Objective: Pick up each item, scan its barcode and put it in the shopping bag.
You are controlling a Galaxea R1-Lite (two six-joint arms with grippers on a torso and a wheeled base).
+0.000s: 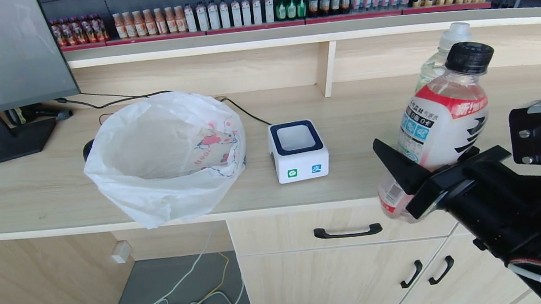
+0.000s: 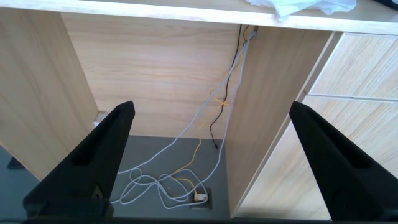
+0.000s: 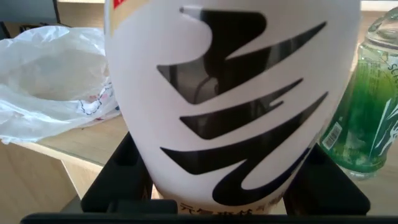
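Note:
My right gripper (image 1: 431,169) is shut on a clear drink bottle (image 1: 437,127) with a black cap and white-and-red label, held upright above the counter's front edge at the right. Its label (image 3: 239,106) is close in the right wrist view. Behind it stands a second bottle (image 1: 441,56) with a white cap and green label (image 3: 367,118). The white barcode scanner (image 1: 298,150) sits mid-counter, left of the held bottle. The white shopping bag (image 1: 168,153) stands open further left (image 3: 53,81). My left gripper (image 2: 211,162) hangs open below the counter, facing the cable recess.
A monitor (image 1: 0,63) on a black stand occupies the counter's far left. A raised wooden ledge (image 1: 290,37) runs along the back, shelves of bottles behind it. Drawers with black handles (image 1: 348,232) are under the counter. Loose cables (image 2: 180,180) lie on the floor.

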